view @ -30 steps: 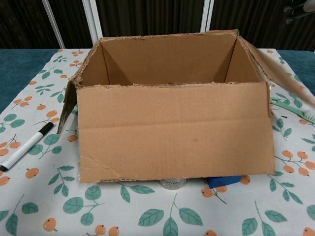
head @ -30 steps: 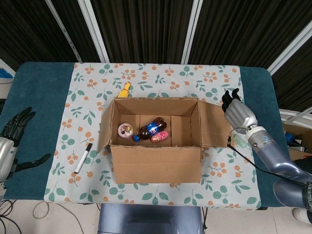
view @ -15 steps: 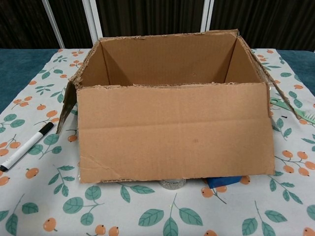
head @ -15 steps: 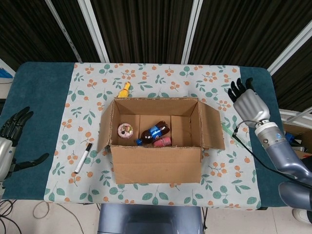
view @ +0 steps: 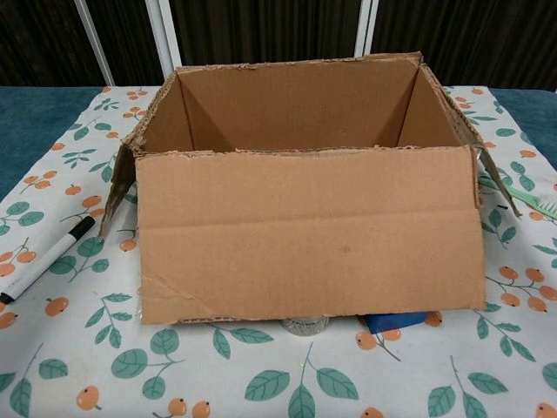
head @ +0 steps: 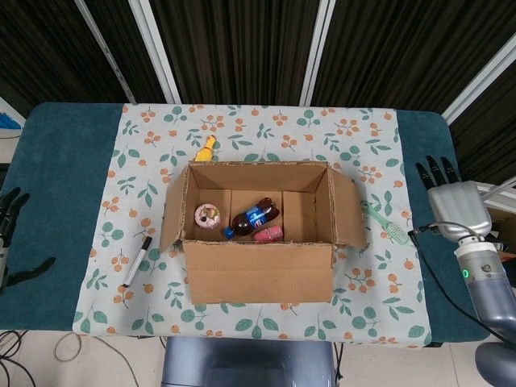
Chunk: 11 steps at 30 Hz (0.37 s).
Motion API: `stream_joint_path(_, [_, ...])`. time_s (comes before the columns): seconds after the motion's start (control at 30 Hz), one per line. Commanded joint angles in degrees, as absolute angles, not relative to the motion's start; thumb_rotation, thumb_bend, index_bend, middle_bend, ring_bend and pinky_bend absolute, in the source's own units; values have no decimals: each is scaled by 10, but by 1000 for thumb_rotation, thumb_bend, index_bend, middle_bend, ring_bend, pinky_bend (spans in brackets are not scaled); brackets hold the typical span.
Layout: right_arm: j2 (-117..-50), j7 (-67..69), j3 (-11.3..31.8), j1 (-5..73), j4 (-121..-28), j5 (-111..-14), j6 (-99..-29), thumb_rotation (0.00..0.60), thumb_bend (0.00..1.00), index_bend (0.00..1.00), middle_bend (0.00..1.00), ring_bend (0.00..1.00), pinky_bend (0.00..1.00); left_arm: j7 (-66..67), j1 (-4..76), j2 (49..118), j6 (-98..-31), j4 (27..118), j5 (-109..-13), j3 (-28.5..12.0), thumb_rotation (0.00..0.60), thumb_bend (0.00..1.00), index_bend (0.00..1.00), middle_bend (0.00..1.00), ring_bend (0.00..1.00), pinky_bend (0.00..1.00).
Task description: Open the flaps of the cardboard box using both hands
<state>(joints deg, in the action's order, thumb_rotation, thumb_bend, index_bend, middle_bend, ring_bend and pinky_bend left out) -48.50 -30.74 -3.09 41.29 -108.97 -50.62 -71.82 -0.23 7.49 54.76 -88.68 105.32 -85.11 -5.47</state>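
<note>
The cardboard box (head: pixel 258 270) stands in the middle of the floral cloth, its top open. Its front flap hangs down over the near wall, and its side flaps (head: pixel 348 211) angle outward. Inside lie a dark bottle (head: pixel 251 218), a pink item (head: pixel 268 234) and a round doughnut-like toy (head: pixel 207 215). In the chest view the box (view: pixel 309 231) fills the frame, and neither hand shows there. My right hand (head: pixel 455 197) hovers off to the right over the teal table edge, fingers spread and holding nothing. My left hand (head: pixel 10 242) is at the far left edge, fingers apart, partly cut off.
A black-and-white marker (head: pixel 137 261) lies left of the box, also seen as a marker (view: pixel 43 259) in the chest view. A green toothbrush (head: pixel 385 222) lies right of the box. A yellow toy (head: pixel 206 148) sits behind it. Something blue (view: pixel 392 320) pokes out under the front flap.
My right hand has drawn away from the right flap, moving right and toward me. The right flap has swung back closer to the box. My left hand has slid further left and down.
</note>
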Motion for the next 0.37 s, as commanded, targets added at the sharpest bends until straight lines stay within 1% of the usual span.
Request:
stream_joint_path(0.03, [-531, -186, -14, 324, -1095, -536, -776, 600, 175, 0, 0, 0, 192, 10, 67, 577, -879, 1007, -826, -48, 600, 42, 0, 0, 0, 40])
stream_joint_path(0.2, [-566, -125, -20, 265, -1083, -572, -813, 600, 165, 0, 0, 0, 192, 2, 59, 612, -877, 948, -808, -46, 600, 37, 0, 0, 0, 0])
stream_joint_path(0.37, [-611, -69, -25, 196, -1052, -619, -880, 600, 159, 0, 0, 0, 193, -8, 49, 637, -892, 900, -817, -43, 600, 29, 0, 0, 0, 0])
